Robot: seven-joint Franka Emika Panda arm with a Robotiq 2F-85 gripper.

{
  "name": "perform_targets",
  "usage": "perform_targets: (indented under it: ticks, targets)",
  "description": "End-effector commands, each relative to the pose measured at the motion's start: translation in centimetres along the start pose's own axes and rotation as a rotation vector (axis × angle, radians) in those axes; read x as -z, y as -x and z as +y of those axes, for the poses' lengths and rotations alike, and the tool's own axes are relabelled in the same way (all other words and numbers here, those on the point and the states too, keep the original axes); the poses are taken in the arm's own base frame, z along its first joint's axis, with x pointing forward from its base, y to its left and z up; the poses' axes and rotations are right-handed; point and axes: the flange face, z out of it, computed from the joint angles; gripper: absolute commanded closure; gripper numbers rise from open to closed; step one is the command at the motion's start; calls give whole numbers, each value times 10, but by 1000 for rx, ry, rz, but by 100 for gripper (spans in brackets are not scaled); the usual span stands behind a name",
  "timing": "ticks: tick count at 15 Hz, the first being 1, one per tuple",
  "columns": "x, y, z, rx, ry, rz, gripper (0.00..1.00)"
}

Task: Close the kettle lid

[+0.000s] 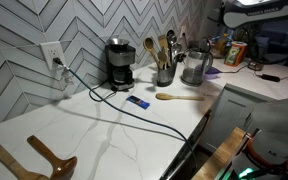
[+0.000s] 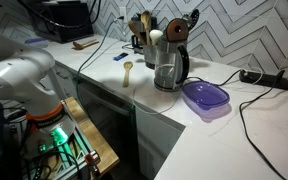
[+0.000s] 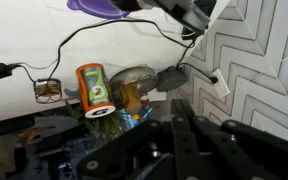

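The glass kettle (image 1: 194, 66) stands on the white counter next to the crock of spoons, and it also shows in an exterior view (image 2: 169, 68). Its dark round lid (image 2: 175, 30) appears tilted up above the rim. My gripper (image 3: 184, 140) shows in the wrist view, as dark fingers lying close together with nothing between them. It is far from the kettle. The white arm (image 2: 24, 75) is at the counter's side, well away from the kettle. I cannot make out the kettle clearly in the wrist view.
A black coffee maker (image 1: 119, 62), the crock of wooden spoons (image 1: 164, 66), a loose wooden spoon (image 1: 179, 97) and two other wooden utensils (image 1: 34, 160) are on the counter. A purple container (image 2: 205, 98) lies beside the kettle. An orange can (image 3: 94, 88) and cables are near the wall.
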Motion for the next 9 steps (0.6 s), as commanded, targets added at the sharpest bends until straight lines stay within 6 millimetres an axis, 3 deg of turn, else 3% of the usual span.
perform_targets:
  ticks: [1, 4, 5, 9]
  targets:
    - [-16, 3, 8, -81, 64, 40, 100]
    - [-30, 16, 1, -101, 53, -9, 100]
    - [-20, 6, 4, -81, 49, 7, 99]
    - [-29, 13, 1, -87, 55, -12, 99]
